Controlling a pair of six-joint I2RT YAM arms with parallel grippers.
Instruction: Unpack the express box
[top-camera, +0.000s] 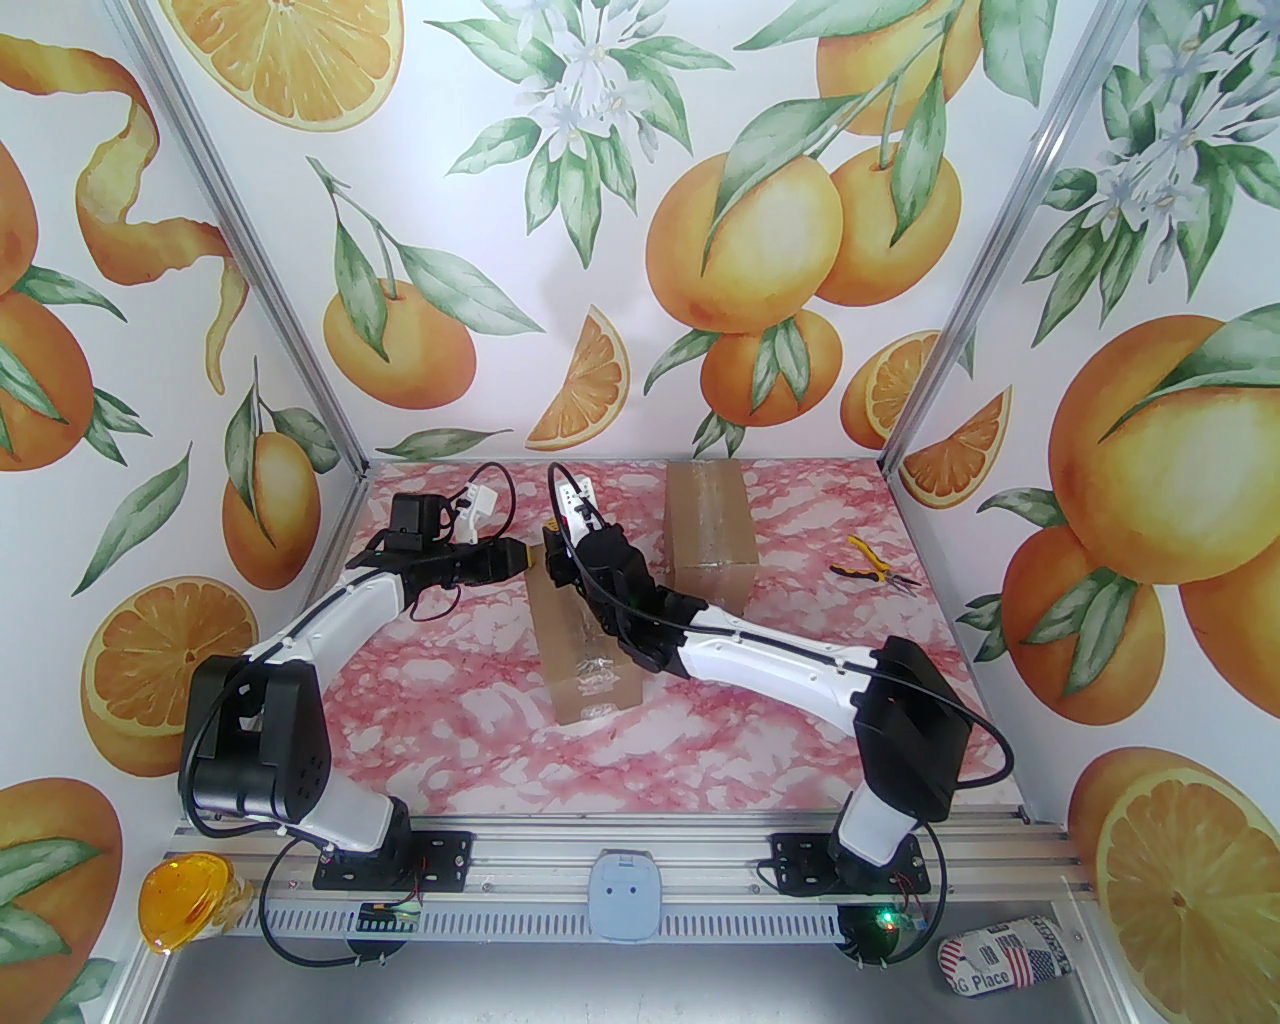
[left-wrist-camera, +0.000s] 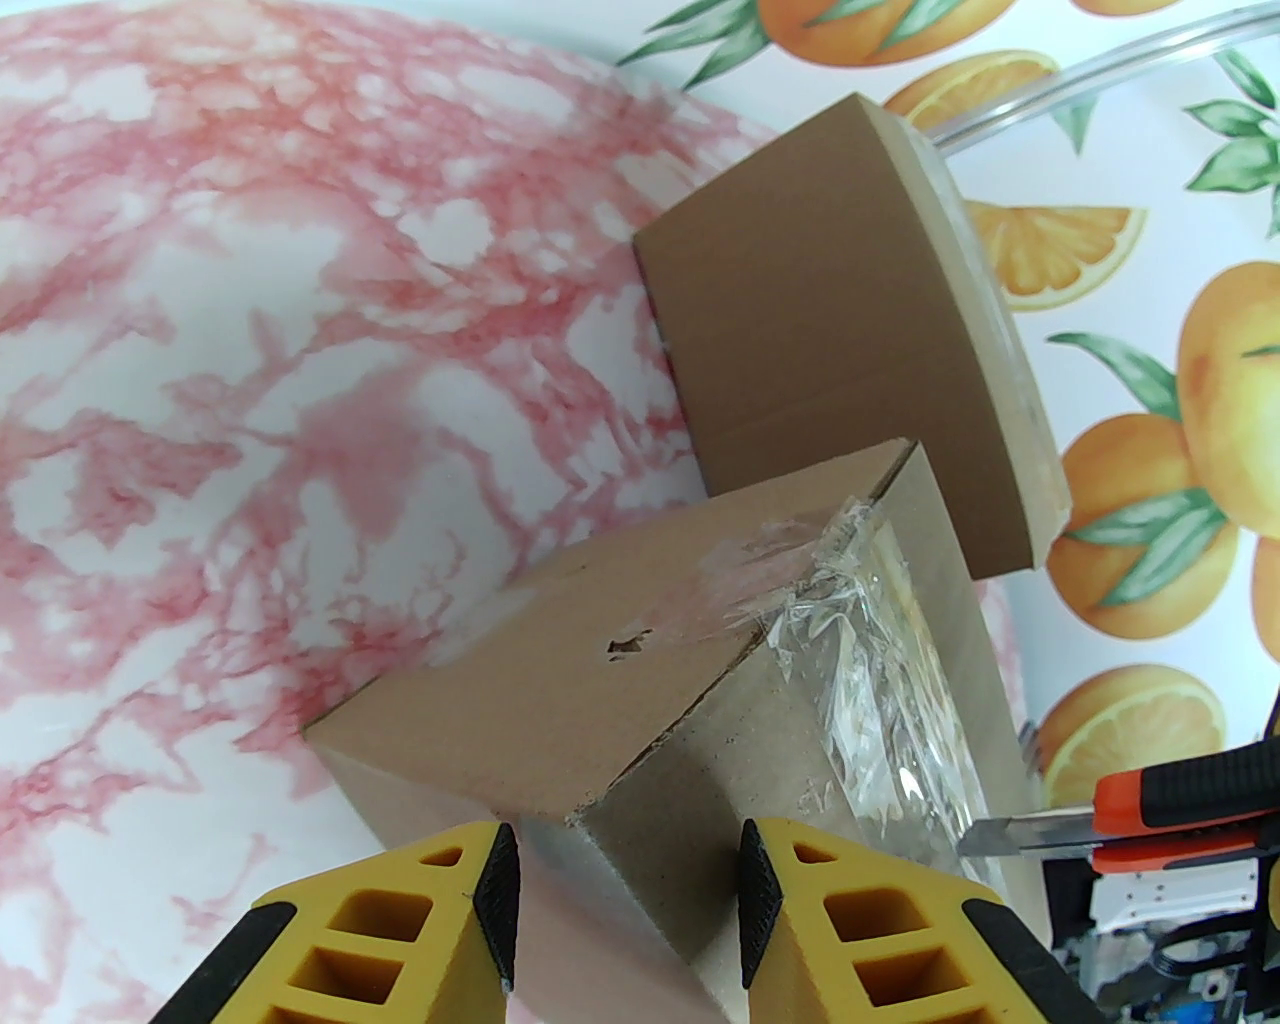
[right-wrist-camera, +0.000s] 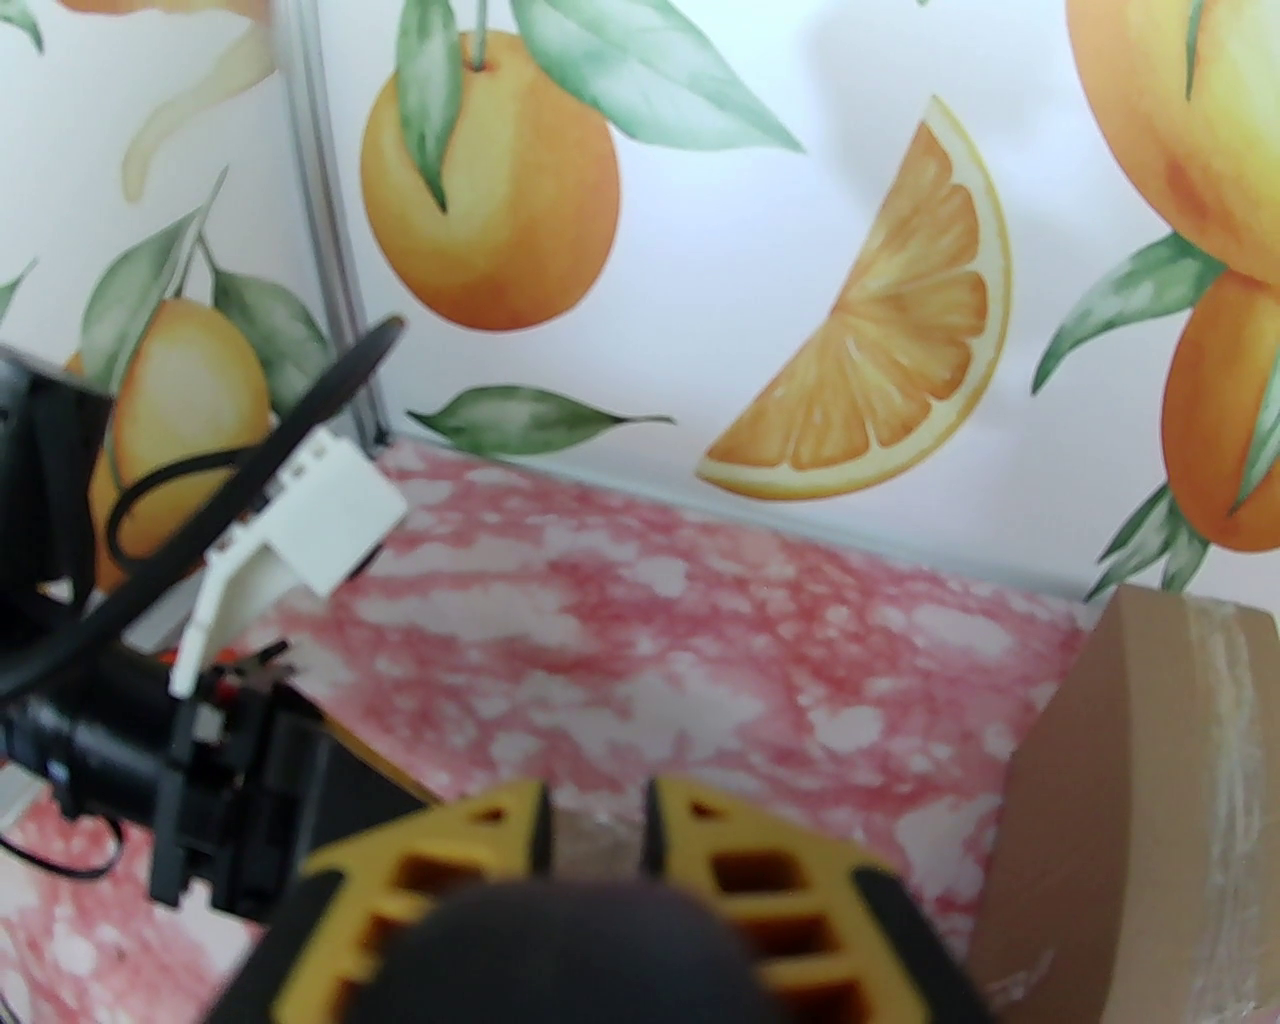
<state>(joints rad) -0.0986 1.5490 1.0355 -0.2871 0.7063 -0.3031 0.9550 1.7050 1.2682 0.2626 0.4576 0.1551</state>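
Observation:
The express box (top-camera: 588, 650) is a long brown carton sealed with clear tape, lying mid-table. My left gripper (top-camera: 530, 557) is at its far left corner, and in the left wrist view its yellow fingers (left-wrist-camera: 625, 870) are closed on that corner of the box (left-wrist-camera: 640, 700). My right gripper (top-camera: 562, 550) hovers over the same far end, shut on an orange and black utility knife (left-wrist-camera: 1160, 810). The knife's blade (left-wrist-camera: 1000, 838) touches the crumpled tape (left-wrist-camera: 880, 640). In the right wrist view, cardboard shows in the narrow gap between the right gripper's fingers (right-wrist-camera: 597, 805).
A second taped cardboard box (top-camera: 708, 520) stands just behind and to the right, close to the back wall. Yellow-handled pliers (top-camera: 872, 566) lie at the right of the pink marbled table (top-camera: 450, 720). Printed walls close in three sides.

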